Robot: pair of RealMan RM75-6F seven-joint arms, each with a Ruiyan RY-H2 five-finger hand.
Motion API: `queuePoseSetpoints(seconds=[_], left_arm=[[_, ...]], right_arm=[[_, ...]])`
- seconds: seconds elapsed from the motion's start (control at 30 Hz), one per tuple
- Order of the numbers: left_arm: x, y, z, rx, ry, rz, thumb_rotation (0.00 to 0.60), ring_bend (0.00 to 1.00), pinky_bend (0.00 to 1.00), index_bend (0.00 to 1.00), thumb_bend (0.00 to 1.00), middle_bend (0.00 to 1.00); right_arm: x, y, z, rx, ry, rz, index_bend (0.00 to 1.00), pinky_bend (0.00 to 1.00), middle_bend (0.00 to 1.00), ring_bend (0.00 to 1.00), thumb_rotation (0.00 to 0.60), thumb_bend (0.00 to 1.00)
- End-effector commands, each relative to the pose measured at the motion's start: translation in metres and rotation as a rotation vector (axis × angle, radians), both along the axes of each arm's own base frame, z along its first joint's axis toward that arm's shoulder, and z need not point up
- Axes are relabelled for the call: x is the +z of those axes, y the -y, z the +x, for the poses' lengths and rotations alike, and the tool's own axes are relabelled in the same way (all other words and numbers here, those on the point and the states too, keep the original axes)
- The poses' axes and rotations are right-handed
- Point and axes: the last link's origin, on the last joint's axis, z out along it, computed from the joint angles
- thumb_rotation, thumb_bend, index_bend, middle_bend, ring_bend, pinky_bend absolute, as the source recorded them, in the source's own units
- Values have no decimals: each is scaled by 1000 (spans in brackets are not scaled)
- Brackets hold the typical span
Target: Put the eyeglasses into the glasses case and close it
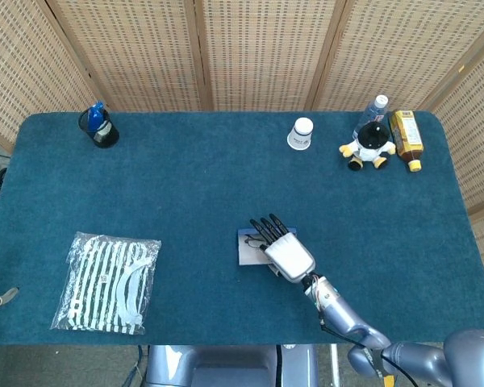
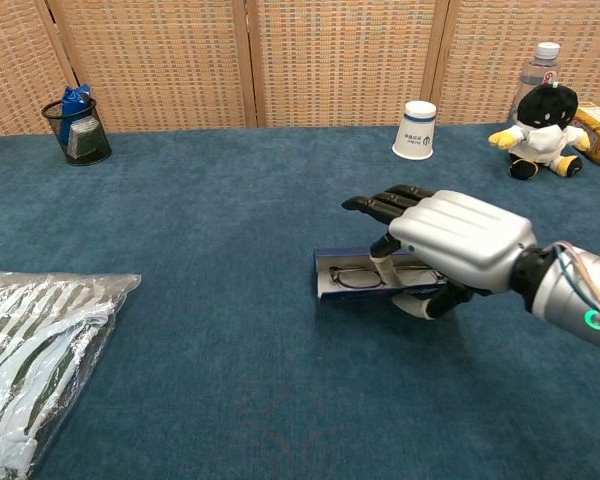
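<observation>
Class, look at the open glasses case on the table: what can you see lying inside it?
The eyeglasses lie inside the glasses case; their lenses and dark frame show. The right hand covers the case's right end, hiding that part.

The robot's right hand [image 2: 450, 240] has a glossy silver-white ridged back shell, black fingers [image 2: 380, 203] and a pale thumb. Behind it, a dark wrist ring joins a metallic blue-grey forearm [image 2: 580, 297] bearing a small glowing green ring light and thin wires, possibly red and yellow, beside the wrist.
</observation>
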Motion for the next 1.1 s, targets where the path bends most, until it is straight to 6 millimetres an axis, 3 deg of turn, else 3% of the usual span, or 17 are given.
queuePoseSetpoints(seconds=[0.03,0.43,0.67,1.1], left_arm=[[-1,0,0,-1,-2,-5,600,0,0,0,166,0],[-3,-1,0,4,-6,-8,600,0,0,0,166,0],[-3,-2,0,6,-7,-9,600,0,0,0,166,0],[-1,-2,-2,11,0,-7,600,0,0,0,166,0]], right_arm=[[19,-16,-10,13,-30,58,710,0,0,0,600,466],[33,6,8,-2,-145,72,710,0,0,0,600,466],[26,22,26,-5,-209,60,710,0,0,0,600,466],[11,38,33,-35,-289,42,710,0,0,0,600,466]])
